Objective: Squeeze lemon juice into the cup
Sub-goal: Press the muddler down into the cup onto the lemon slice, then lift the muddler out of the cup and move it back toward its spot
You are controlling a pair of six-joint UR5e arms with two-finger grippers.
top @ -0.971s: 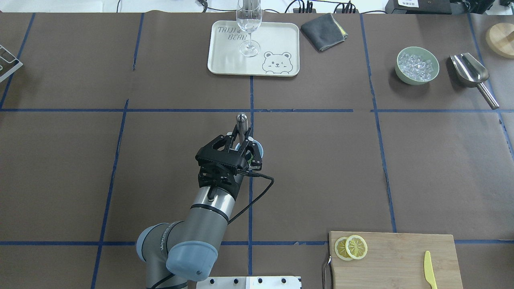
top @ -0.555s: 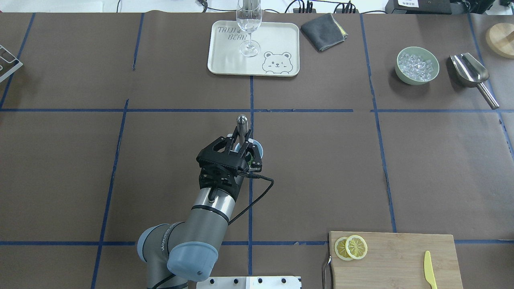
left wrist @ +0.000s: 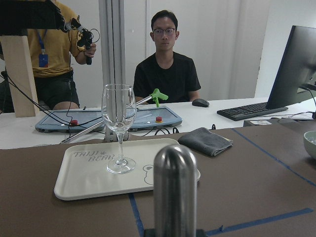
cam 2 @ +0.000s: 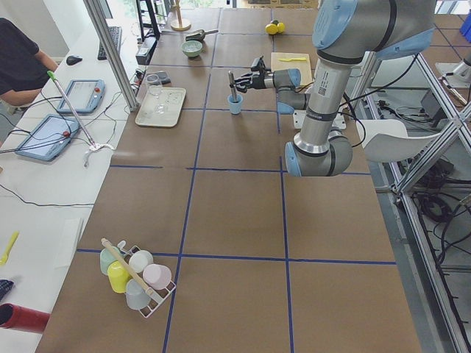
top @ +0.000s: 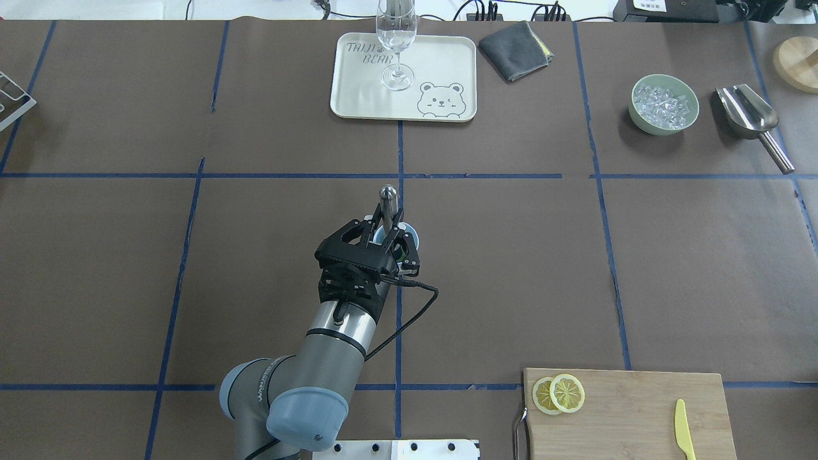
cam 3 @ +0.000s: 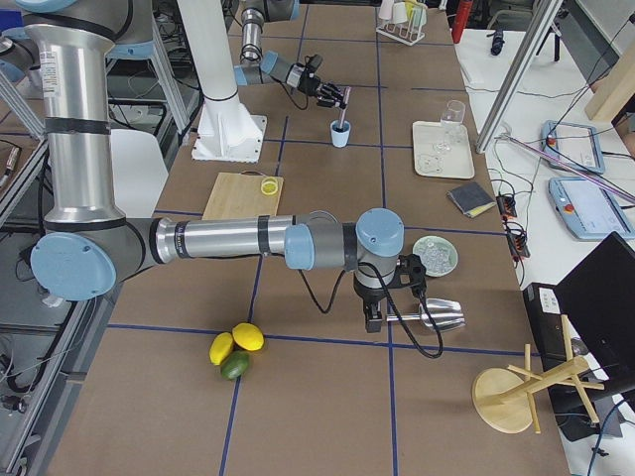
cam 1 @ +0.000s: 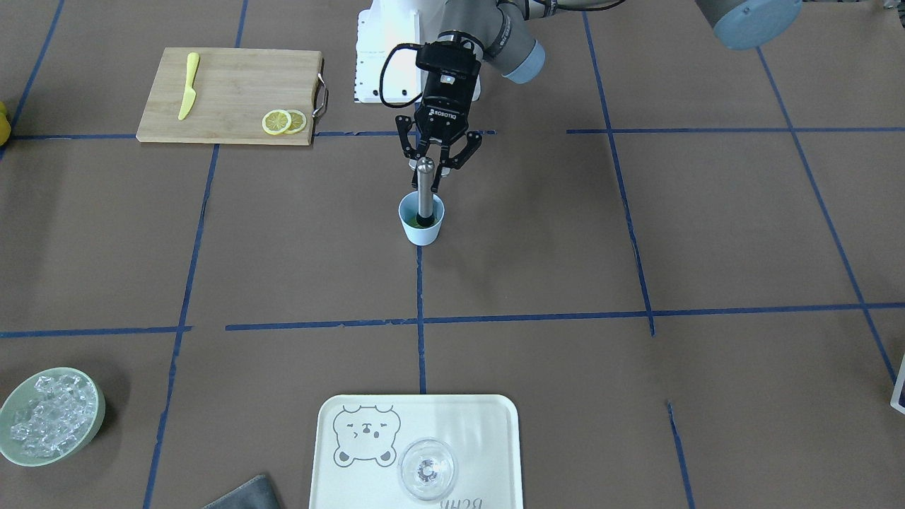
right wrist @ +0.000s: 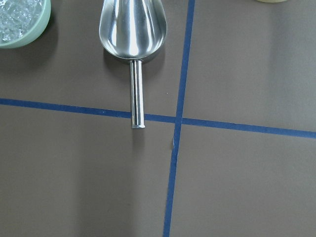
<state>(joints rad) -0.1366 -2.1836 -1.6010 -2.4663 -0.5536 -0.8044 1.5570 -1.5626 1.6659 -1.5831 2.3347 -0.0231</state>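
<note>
The light blue cup (cam 1: 422,232) stands at mid-table and also shows in the overhead view (top: 411,237). A steel muddler (cam 1: 424,189) stands in it, leaning slightly, and shows at the bottom of the left wrist view (left wrist: 175,190). My left gripper (cam 1: 430,178) is shut on the muddler's shaft just above the cup's rim (top: 388,234). A bit of yellow-green shows inside the cup at the muddler's foot. Two lemon slices (top: 560,393) overlap on the cutting board (top: 639,415). My right gripper (cam 3: 380,315) hangs over a steel scoop (right wrist: 133,29); it is open.
A yellow knife (top: 684,429) lies on the board. A green bowl of ice (top: 663,104) and the scoop (top: 749,112) sit at the far right. A tray (top: 358,102) with a wine glass (top: 396,38) and a grey cloth (top: 515,50) are at the far edge.
My left gripper has shifted slightly back toward the robot's base with the muddler. The muddler's top has moved a little with it. The cup stays in place.
</note>
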